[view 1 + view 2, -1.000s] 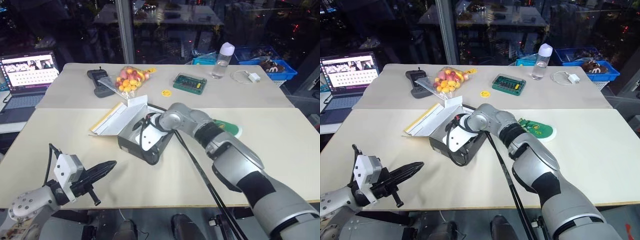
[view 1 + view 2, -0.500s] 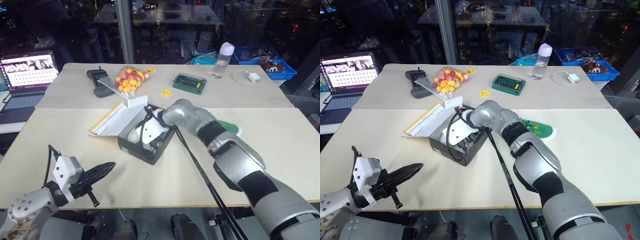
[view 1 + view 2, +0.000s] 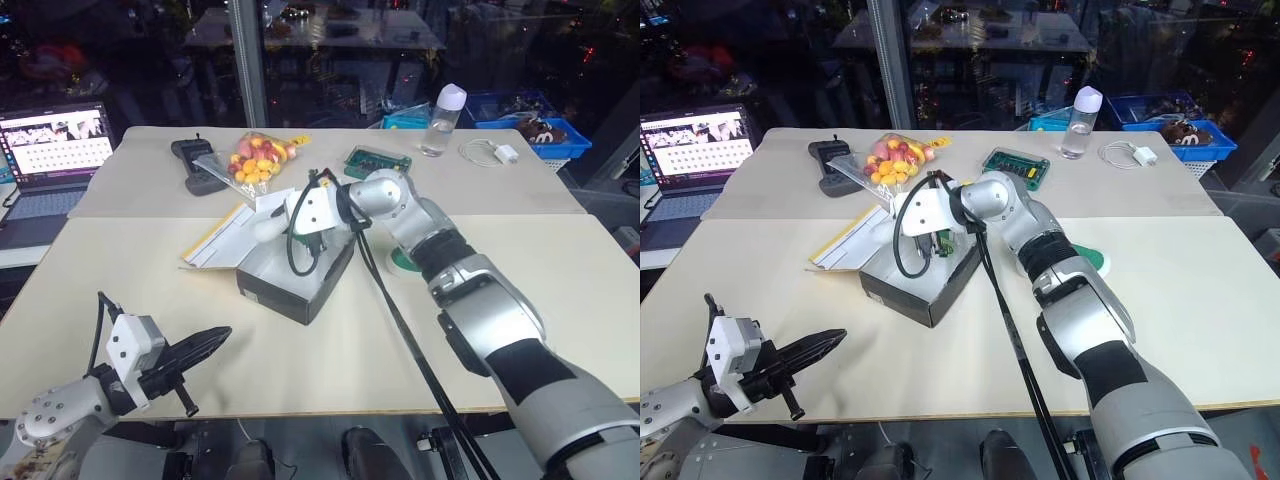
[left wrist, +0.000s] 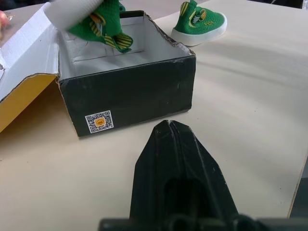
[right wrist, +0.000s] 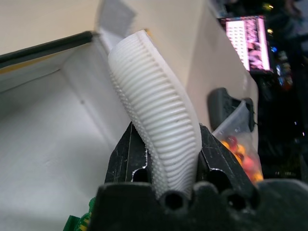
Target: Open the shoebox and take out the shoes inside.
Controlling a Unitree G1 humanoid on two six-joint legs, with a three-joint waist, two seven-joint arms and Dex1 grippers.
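Two pale beige tables (image 3: 300,350) stand end to end before a dark glass wall with a grey metal post, and reflections of lights and other tables show in the glass. On the near table the shoebox (image 3: 290,285) sits open, its black side facing the robot, its white inside bare, and its yellow lid (image 3: 225,240) folded back flat toward the far left. The right gripper (image 5: 166,159) hangs just above the box's far end, its two black fingers pinching one green shoe (image 4: 98,29) by its ribbed white sole (image 5: 159,125), so the shoe is lifted clear of the box. The second green shoe (image 4: 199,21) lies on the table just beyond the box, on the right side, apart from it. The left gripper (image 3: 205,345) hovers low over the near left edge of the table, well apart from the box, with its fingers pressed together into one point.

On the far table lie a clear bag of colourful balls (image 3: 255,160), a black controller (image 3: 195,165) just beside it, a small yellow disc (image 3: 968,186), a flat green case (image 3: 1015,165), a water bottle (image 3: 443,120) and a white cable with charger (image 3: 495,152). An open laptop (image 3: 55,150) stands to the far left on a lower surface, and blue bins (image 3: 540,130) sit at the far right
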